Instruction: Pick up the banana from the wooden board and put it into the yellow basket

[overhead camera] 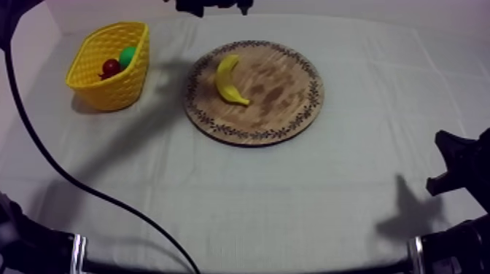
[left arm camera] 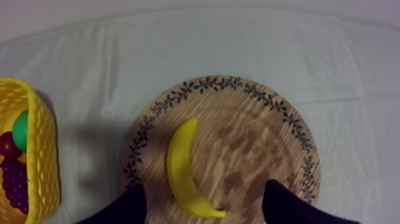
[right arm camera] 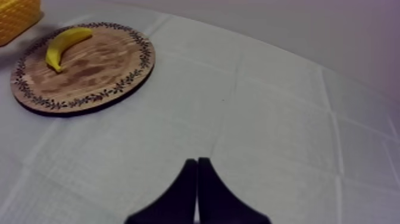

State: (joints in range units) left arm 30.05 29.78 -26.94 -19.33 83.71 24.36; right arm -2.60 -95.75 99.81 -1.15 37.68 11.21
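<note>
table (overhead camera: pixel 292 211) lay under grey-white cloth | wooden board (overhead camera: pixel 284 95) sat mid-table | yellow basket (overhead camera: pixel 109 91) stood near it, on my left | my left gripper (left arm camera: pixel 203 187) hung released over the board | my right gripper (right arm camera: pixel 197 162) was clenched on nothing over bare cloth | banana (overhead camera: pixel 230 80) lay on the board, well below my left fingers | small red fruit (overhead camera: pixel 111 67) sat in the basket

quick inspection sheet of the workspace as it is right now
surface: grey-white cloth, creased
job's things: banana lying on the wooden board; yellow basket beside the board, not touching it
clutter: small red fruit, green fruit and grapes in the basket
grippers: left gripper open over the banana; right gripper shut on nothing, over bare cloth
cables: nothing seen on board or basket
surroundings: nothing seen
</note>
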